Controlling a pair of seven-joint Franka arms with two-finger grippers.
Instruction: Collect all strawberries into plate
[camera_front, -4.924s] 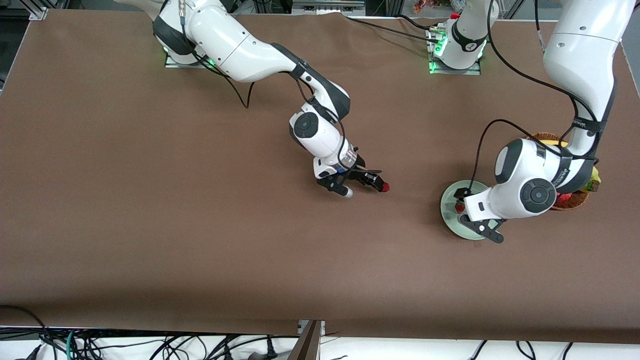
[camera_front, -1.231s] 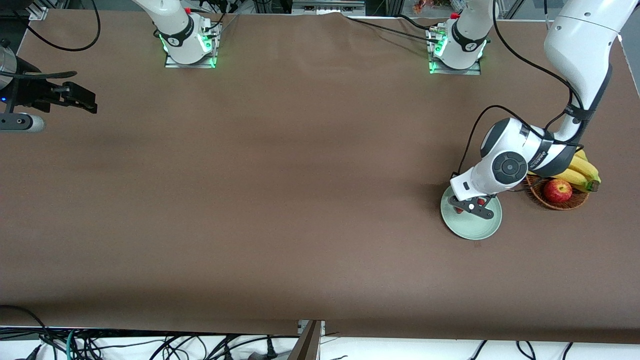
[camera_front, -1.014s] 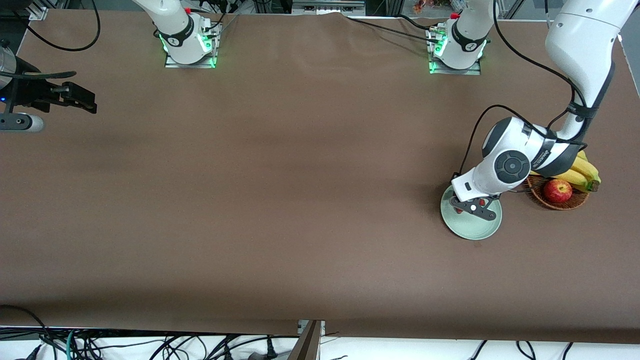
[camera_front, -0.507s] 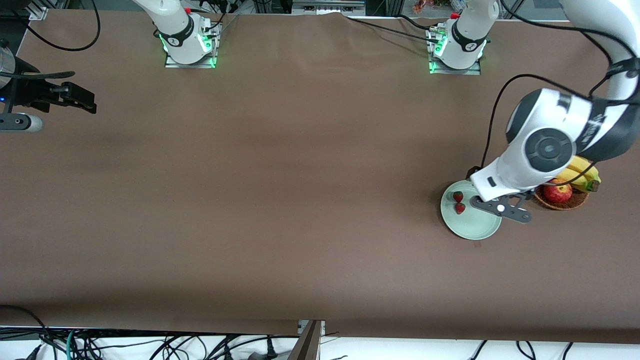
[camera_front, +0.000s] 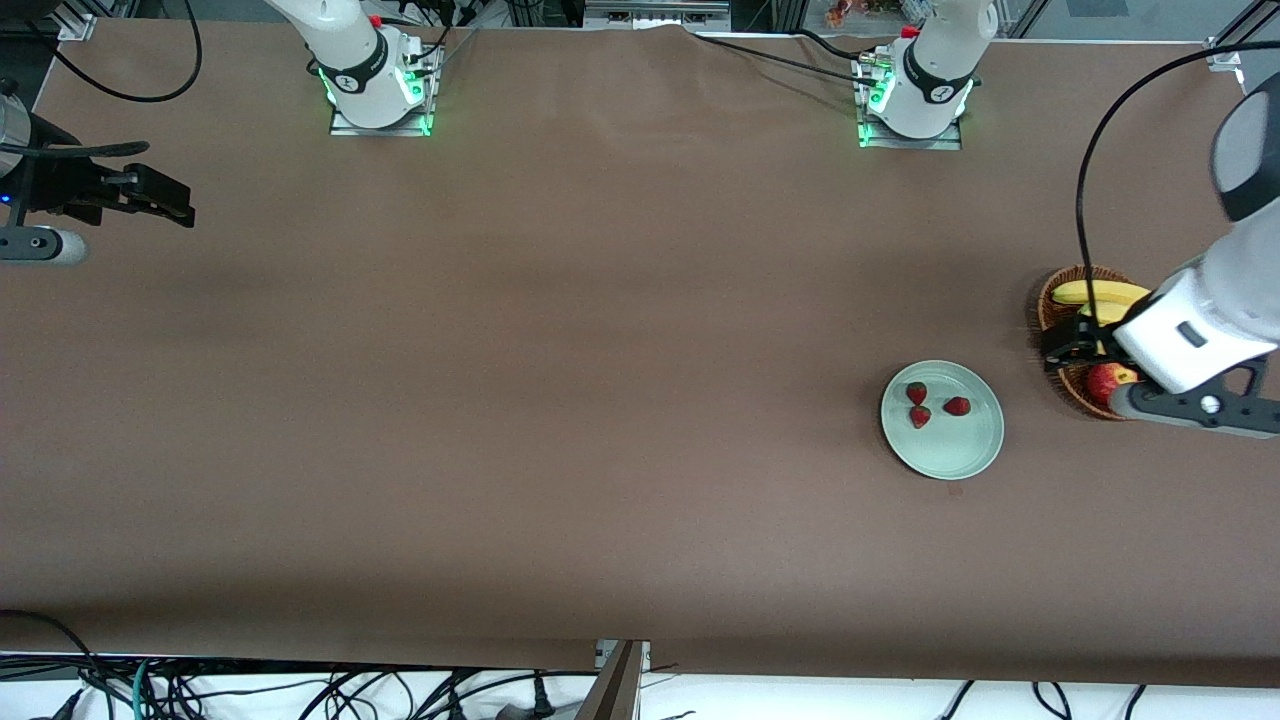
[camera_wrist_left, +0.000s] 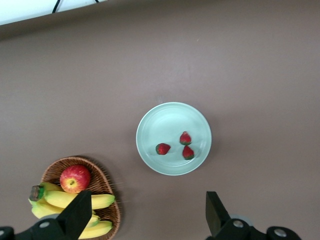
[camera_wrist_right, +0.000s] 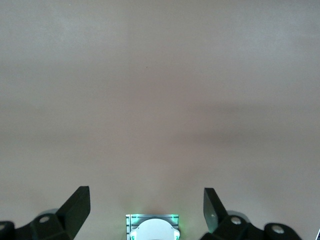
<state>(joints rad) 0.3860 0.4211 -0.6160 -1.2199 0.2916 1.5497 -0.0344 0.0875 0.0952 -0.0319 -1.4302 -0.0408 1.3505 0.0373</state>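
Three strawberries (camera_front: 920, 416) sit in the plate (camera_front: 960, 462), close together, two of them touching, toward the left arm's end of the counter (camera_front: 560, 420) and nearer its front edge than the basket. Looks like the job is done, with no more berries seen out on the counter.

Just beside the plate, the basket (camera_front: 1045, 300) with an apple (camera_front: 1102, 379) and bananas (camera_front: 1090, 292).

Over that basket, up in the air, the left pincer (camera_wrist_left: 145, 215), spread wide and holding nothing. Could bump the basket if dropped low here, and spill the fruit. Could knock the plate and roll the berries off if swung across too low.

At the counter's edge by the right arm's end, the right pincer (camera_front: 165, 197), also spread wide and empty, waiting over bare counter. No trouble likely there.
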